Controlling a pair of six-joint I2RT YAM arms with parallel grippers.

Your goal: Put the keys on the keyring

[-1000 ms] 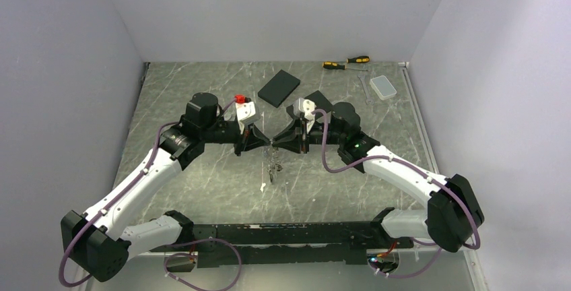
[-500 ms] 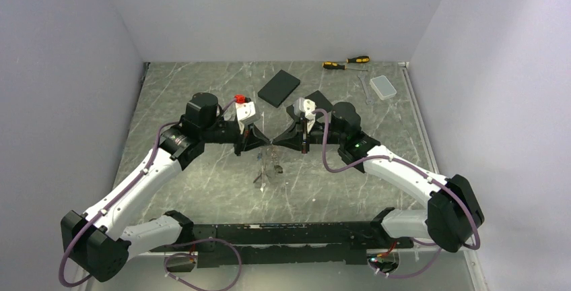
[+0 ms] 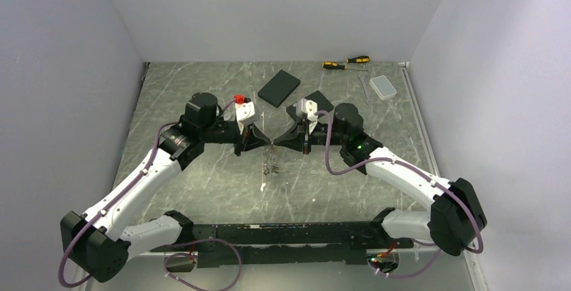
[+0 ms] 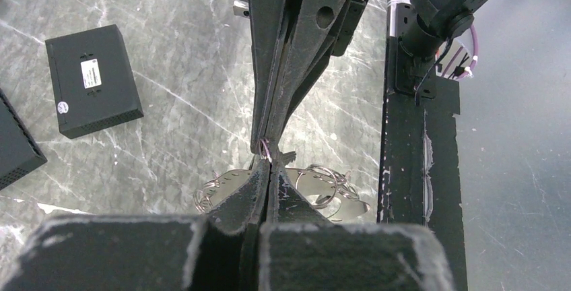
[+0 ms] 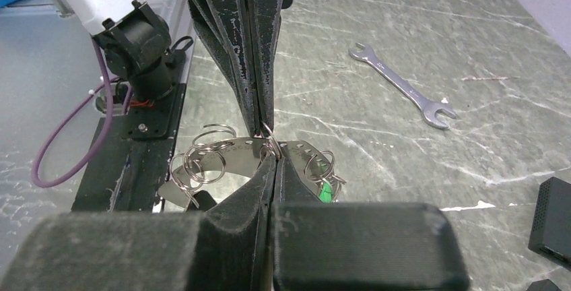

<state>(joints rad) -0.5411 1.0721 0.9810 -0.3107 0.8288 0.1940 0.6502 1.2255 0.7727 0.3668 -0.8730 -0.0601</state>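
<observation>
Grey-green marbled tabletop [image 3: 202,183] fills a white-walled booth, and above its middle the two black-and-white arms meet nose to nose. Left gripper [image 4: 268,172] and right gripper [image 5: 273,162] are both pinched fully closed, tip against tip, on one small silver wire ring [image 5: 266,131]; which of them carries the load I cannot tell. From that ring the bunch [image 3: 271,165] hangs clear of the table. It is made up of a curved silver metal band pierced with holes [image 5: 229,149], which I take for the keyring, several loose split rings threaded through it, and small keys. Only a green-headed key [image 5: 325,190] shows plainly. Judged by looks, the whole is light but hard, springy and slick. It will probably swing and twist under any pull, so a grip on bare wire may slip. The band's flat face or a key's broad head offers the surest hold, with the wire ring kept free for threading.
</observation>
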